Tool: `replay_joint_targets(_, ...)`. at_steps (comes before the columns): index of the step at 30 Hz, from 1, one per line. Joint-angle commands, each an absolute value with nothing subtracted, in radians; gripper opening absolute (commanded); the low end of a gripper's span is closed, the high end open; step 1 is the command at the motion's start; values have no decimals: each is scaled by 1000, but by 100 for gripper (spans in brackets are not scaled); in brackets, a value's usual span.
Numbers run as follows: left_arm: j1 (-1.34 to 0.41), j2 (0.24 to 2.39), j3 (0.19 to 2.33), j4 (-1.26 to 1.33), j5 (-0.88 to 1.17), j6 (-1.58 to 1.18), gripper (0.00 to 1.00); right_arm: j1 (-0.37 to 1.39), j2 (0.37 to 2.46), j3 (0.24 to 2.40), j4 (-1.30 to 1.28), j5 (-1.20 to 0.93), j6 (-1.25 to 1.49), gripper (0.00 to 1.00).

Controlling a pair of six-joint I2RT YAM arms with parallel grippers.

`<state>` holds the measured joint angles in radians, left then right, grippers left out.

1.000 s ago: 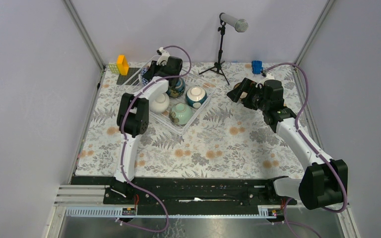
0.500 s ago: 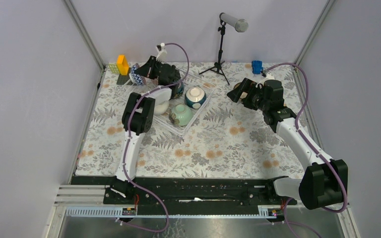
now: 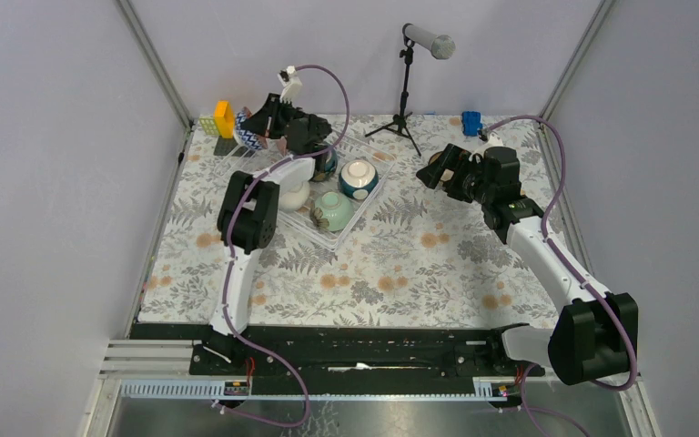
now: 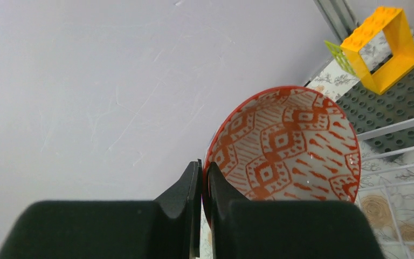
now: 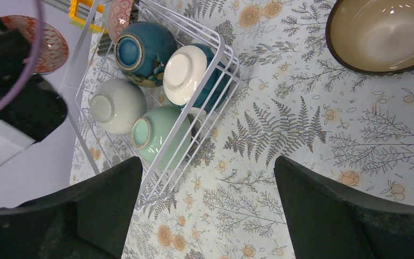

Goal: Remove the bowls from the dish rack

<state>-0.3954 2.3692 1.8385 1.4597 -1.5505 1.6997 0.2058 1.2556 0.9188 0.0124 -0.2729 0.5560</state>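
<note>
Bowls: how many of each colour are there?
dark teal bowl: 1
teal-and-white bowl: 1
white bowl: 1
pale green bowl: 1
pink patterned bowl: 1
red patterned bowl: 1
brown bowl: 1
Total: 7

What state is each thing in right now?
left gripper, shut on the rim of the red patterned bowl
red patterned bowl, held in the air
right gripper, open and empty
dish rack, holds several bowls, bottoms up
brown bowl, upright on the table, empty
</note>
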Motion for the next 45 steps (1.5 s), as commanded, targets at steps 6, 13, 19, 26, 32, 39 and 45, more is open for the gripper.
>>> replay_joint_targets(6, -556, 1924, 1523, 1569, -1516, 1207, 0, 209, 1209, 946, 21, -280, 541, 100)
replay_joint_targets(13, -682, 1829, 1375, 1579, -1486, 1093, 0, 209, 1179, 945, -8, -301, 537, 100)
replay_joint_targets(19, -803, 1743, 1243, 1566, -1452, 981, 0, 209, 1168, 951, -35, -350, 537, 99)
replay_joint_targets(26, -869, 1495, 1064, 923, -1205, 247, 0, 209, 1159, 948, -34, -405, 537, 99)
replay_joint_targets(32, -775, 1374, 1071, 334, -741, -283, 0, 212, 1160, 956, -35, -456, 534, 95)
replay_joint_targets(39, -772, 1437, 1199, 27, -522, -416, 0, 262, 1167, 998, -74, -445, 505, 88)
replay_joint_targets(45, -774, 1488, 1266, -133, -426, -469, 0, 335, 1196, 1069, -93, -426, 492, 87)
